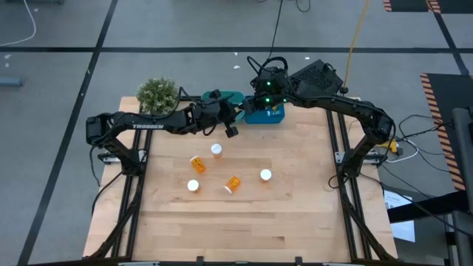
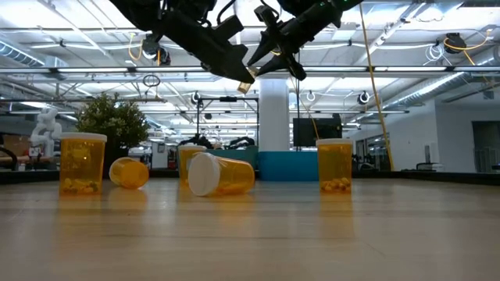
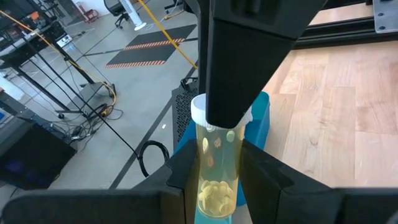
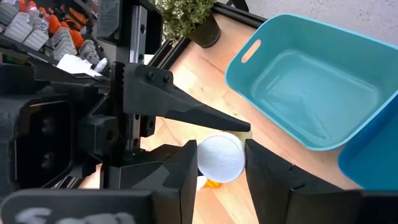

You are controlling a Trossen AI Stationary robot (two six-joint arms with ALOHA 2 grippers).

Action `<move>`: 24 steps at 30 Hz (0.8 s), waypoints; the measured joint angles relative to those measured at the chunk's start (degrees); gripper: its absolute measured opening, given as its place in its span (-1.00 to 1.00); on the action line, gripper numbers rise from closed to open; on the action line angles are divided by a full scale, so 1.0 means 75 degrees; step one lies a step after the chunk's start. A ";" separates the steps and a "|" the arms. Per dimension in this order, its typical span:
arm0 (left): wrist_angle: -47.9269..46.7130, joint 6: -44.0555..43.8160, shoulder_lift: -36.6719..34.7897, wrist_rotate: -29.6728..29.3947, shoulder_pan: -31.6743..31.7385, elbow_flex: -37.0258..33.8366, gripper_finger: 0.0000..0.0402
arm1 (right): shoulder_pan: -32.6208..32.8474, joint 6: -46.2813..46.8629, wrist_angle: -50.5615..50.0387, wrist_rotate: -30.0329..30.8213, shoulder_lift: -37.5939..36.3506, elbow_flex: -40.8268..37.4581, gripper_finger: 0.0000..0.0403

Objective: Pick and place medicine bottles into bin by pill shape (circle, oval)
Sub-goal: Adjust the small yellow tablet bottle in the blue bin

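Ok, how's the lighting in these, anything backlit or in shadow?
Low view: bright ceiling lights behind turn the arms into dark silhouettes, and the standing bottles glow. High view: even light, only faint shadows on the table. Left wrist view: light passes through the held bottle in the left gripper, showing its pills.

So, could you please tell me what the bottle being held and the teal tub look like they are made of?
The small translucent orange bottle with a white cap, held between both pincers: probably clear-tinted plastic, since the pale pills show through; its ridged cap looks like matte plastic. The teal tub: likely moulded glossy plastic, with rounded corners, a cut handle slot and soft highlights.
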 joint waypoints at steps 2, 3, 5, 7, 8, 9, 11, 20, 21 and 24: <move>0.0001 -0.0002 0.0000 0.0000 0.0000 0.0000 -0.49 | 0.0000 0.0000 -0.0001 0.0000 0.0000 -0.0002 -0.45; 0.0001 0.0003 0.0000 0.0000 0.0000 0.0000 -0.47 | 0.0000 0.0000 -0.0001 0.0000 0.0000 -0.0003 -0.45; 0.0009 0.0086 0.0000 -0.0059 -0.0011 0.0000 -0.40 | -0.0015 -0.0002 0.0008 -0.0004 0.0000 -0.0003 -0.45; 0.0031 0.0158 0.0000 -0.0269 -0.0042 0.0000 -0.28 | -0.0037 0.0000 0.0019 -0.0021 0.0000 -0.0006 -0.45; 0.0039 0.0163 0.0000 -0.0374 -0.0055 0.0000 -0.21 | -0.0055 0.0000 0.0019 -0.0032 0.0000 -0.0006 -0.46; 0.0045 0.0167 0.0000 -0.0479 -0.0058 0.0000 -0.14 | -0.0072 0.0000 0.0019 -0.0043 0.0000 -0.0006 -0.46; 0.0048 0.0159 0.0000 -0.0642 -0.0058 0.0000 0.00 | -0.0115 0.0000 0.0019 -0.0066 0.0000 -0.0006 -0.46; -0.0386 -0.0134 -0.0003 -0.0822 -0.0050 0.0000 0.36 | -0.0506 -0.0041 -0.0032 -0.0236 0.0000 -0.0009 -0.46; -0.0490 -0.0205 -0.0003 -0.0822 -0.0050 0.0000 0.38 | -0.0562 -0.0066 -0.0069 -0.0261 0.0000 -0.0009 -0.46; -0.0764 -0.0452 -0.0006 -0.0821 -0.0052 0.0000 0.39 | -0.0738 -0.0182 -0.0196 -0.0432 0.0000 -0.0012 -0.45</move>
